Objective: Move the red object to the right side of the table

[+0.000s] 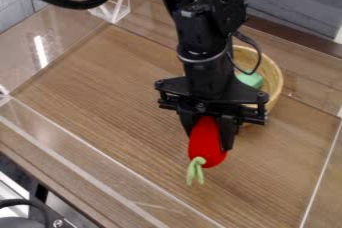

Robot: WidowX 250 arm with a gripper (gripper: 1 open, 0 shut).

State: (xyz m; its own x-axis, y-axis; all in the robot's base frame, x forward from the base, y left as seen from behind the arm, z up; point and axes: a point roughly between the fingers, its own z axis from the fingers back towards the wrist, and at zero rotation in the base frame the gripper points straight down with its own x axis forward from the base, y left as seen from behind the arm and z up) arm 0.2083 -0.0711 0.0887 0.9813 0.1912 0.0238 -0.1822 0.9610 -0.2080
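Note:
The red object (209, 142), a small rounded toy fruit with a light-green stem hanging from its lower end, is clamped between the black fingers of my gripper (210, 124). The gripper points nearly straight down and is shut on it. The fruit hangs just above the brown wood-grain table (107, 92), toward the front right of the middle. Its stem tip dangles close to the tabletop; whether it touches I cannot tell.
A wooden bowl (271, 77) stands behind the gripper at the right, partly hidden by the arm, with something green (249, 76) in it. Clear acrylic walls (40, 42) edge the table. A clear stand (110, 8) sits at the back left.

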